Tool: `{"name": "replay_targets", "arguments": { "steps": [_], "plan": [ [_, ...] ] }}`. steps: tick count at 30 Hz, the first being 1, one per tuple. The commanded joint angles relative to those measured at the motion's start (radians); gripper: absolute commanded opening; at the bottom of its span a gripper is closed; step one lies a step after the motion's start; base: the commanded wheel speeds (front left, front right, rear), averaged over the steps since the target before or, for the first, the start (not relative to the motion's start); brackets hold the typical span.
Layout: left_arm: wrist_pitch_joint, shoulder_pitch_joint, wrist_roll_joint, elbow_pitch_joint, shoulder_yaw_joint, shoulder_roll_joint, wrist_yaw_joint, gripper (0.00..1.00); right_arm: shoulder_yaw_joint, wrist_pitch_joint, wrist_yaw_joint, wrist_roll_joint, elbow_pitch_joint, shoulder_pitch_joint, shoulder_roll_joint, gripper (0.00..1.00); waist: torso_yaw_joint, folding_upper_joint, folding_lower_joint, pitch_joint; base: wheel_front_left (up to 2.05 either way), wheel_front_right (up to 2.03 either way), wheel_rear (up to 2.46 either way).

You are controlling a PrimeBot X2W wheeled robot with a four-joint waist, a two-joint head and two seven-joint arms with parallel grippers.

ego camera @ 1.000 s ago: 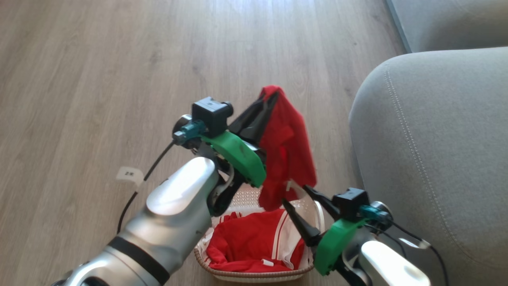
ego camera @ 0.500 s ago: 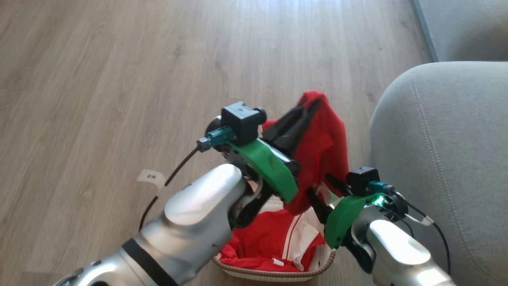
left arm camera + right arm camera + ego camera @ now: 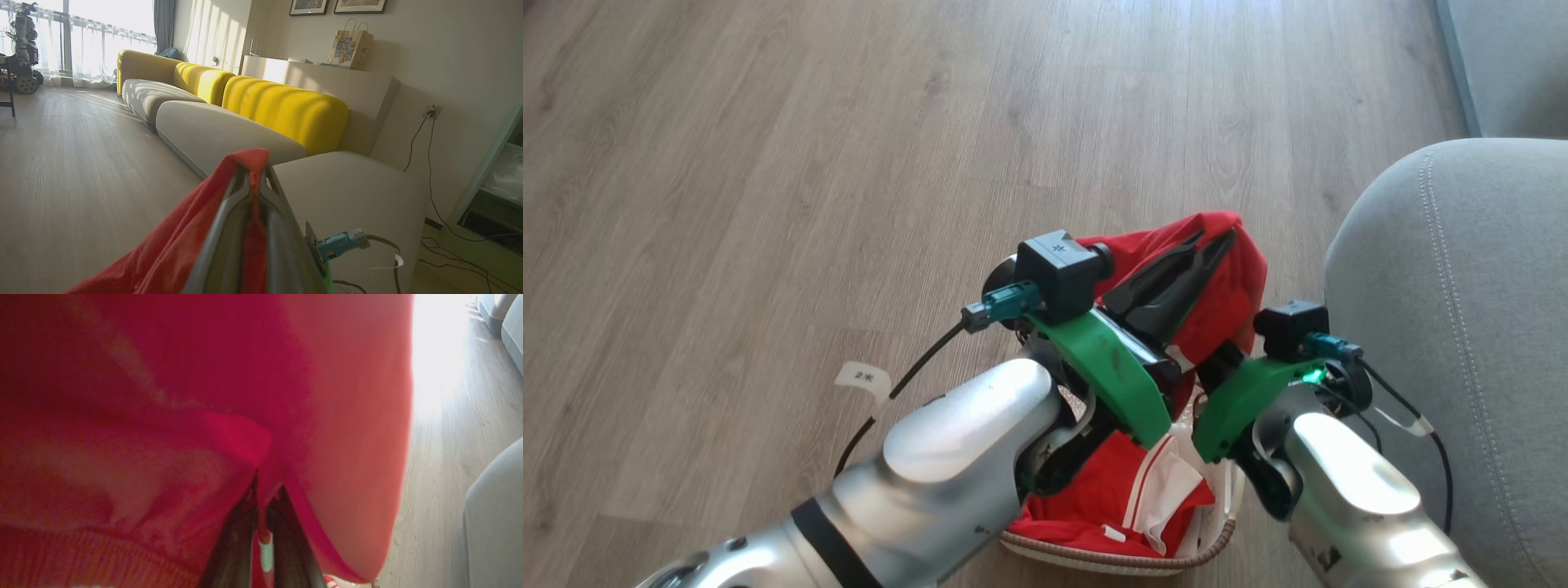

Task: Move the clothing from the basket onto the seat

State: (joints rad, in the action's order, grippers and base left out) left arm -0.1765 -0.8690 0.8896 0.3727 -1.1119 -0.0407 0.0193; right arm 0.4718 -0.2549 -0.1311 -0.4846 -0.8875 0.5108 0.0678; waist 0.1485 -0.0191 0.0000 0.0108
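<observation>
At the left side of the head view lies the wooden floor (image 3: 727, 204). Above it is a small white paper label (image 3: 862, 378), attached to a black cable (image 3: 907, 384) that runs up to the left arm (image 3: 964, 457). This arm reaches up and to the right, and the left gripper (image 3: 1217, 243) is closed narrow on a red garment (image 3: 1245, 286). Its two dark fingers lie close together, and in the left wrist view a fold of red cloth is pinched between the tips and hangs down to the left of them. The garment is lifted above the basket (image 3: 1094, 562) and drapes around the fingers. Below it the basket stands on the floor, partly hidden by both arms, with the rest of the clothing (image 3: 1094, 498) inside, red with white stripes. A little more to the right, the right gripper (image 3: 267, 488) is closed on the same garment; in the right wrist view its fingers meet on a fold of the red cloth. At the far right is the grey seat (image 3: 1462, 343) with its line of pale stitching, near the basket.
</observation>
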Motion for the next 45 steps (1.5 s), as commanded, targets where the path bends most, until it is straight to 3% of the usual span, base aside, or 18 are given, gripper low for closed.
{"name": "replay_targets", "arguments": {
  "steps": [1,16,23,24,25,26,28,29,30,31,39,45],
  "plan": [
    [-0.008,-0.067,0.011,-0.018,0.035,-0.009,0.007,0.00,-0.002,-0.007,0.000,0.012,0.059,0.020,-0.017,0.00,0.000,0.0000,0.0000,0.000,0.00,0.00,0.00],
    [-0.039,-0.028,0.032,0.061,0.053,-0.041,-0.004,0.00,-0.182,-0.007,0.000,0.089,0.357,-0.113,0.007,0.00,-0.039,0.0000,0.0000,-0.004,0.00,0.00,0.00],
    [-0.050,-0.011,0.040,0.072,0.062,-0.047,-0.008,0.00,-0.205,-0.007,0.000,0.093,0.457,-0.169,0.027,0.00,-0.051,0.0000,0.0000,-0.010,0.00,0.00,0.00],
    [-0.052,-0.008,0.041,0.075,0.063,-0.049,-0.008,0.03,-0.208,-0.007,0.000,0.091,0.466,-0.175,0.031,0.00,-0.054,0.0000,0.0000,-0.012,0.00,0.00,0.00],
    [-0.054,-0.004,0.041,0.078,0.064,-0.052,-0.009,0.18,-0.213,-0.007,0.000,0.089,0.476,-0.181,0.033,0.00,-0.057,0.0000,0.0000,-0.014,0.00,0.00,0.00],
    [-0.055,-0.001,0.040,0.082,0.065,-0.055,-0.009,0.24,-0.219,-0.007,0.000,0.087,0.487,-0.187,0.036,0.00,-0.061,0.0000,0.0000,-0.015,0.00,0.00,0.00],
    [-0.057,0.007,0.042,0.089,0.065,-0.060,-0.008,0.31,-0.235,-0.007,0.000,0.088,0.511,-0.199,0.042,0.00,-0.067,0.0000,0.0000,-0.017,0.00,0.00,0.00],
    [-0.058,0.011,0.042,0.092,0.066,-0.062,-0.008,0.43,-0.244,-0.007,0.000,0.087,0.524,-0.205,0.046,0.00,-0.072,0.0000,0.0000,-0.017,0.00,0.00,0.00],
    [-0.059,0.014,0.042,0.095,0.066,-0.065,-0.007,0.82,-0.254,-0.007,0.000,0.087,0.538,-0.210,0.050,0.00,-0.076,0.0000,0.0000,-0.017,0.00,0.00,0.00],
    [-0.061,0.017,0.042,0.096,0.068,-0.067,-0.005,1.00,-0.264,-0.007,0.000,0.089,0.554,-0.215,0.053,0.00,-0.081,0.0000,0.0000,-0.017,0.00,0.00,0.00],
    [-0.073,0.043,0.013,0.087,0.058,-0.087,-0.010,1.00,-0.343,-0.007,0.000,0.115,0.645,-0.244,0.084,0.00,-0.137,0.0000,0.0000,-0.016,0.00,0.00,0.00],
    [-0.081,0.073,-0.043,0.066,0.041,-0.111,-0.005,1.00,-0.386,-0.007,0.000,0.122,0.717,-0.253,0.106,0.00,-0.218,0.0000,0.0000,-0.006,0.00,0.00,0.00]
  ]
}}
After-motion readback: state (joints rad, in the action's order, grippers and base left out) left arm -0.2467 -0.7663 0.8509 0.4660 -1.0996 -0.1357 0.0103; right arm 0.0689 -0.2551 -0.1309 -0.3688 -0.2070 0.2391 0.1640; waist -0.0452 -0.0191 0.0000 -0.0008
